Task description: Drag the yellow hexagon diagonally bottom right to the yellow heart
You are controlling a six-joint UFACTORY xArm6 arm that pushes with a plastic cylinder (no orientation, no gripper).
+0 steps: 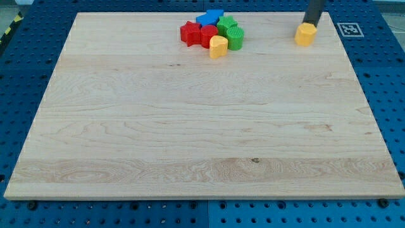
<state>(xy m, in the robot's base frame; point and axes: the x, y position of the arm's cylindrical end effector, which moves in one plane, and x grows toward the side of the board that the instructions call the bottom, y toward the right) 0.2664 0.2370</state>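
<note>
Nearest me, toward the view's bottom, the wooden board (202, 145) lies bare, resting on a blue perforated table (19, 95) whose edges show at the picture's top left and top right corners.

Farther up, near the board's top edge, sits a tight cluster. The yellow heart (218, 46) is at its near side, touching the red block (208, 35) and the green block (234, 38) behind it. A red star-like block (189, 32) sits at the cluster's left. Behind them a second green block (225, 24) and a blue block (210, 17) are partly covered, so I cannot make out their shapes.

Well apart, toward the view's right, stands the yellow hexagon (305, 35). My tip (310, 25) comes down just behind it; its very end is hidden by the block, and the rod is cut off at the picture's top. There is no gripper on this arm to report as open or clenched. A black-and-white marker (349, 29) lies at the far right corner.
</note>
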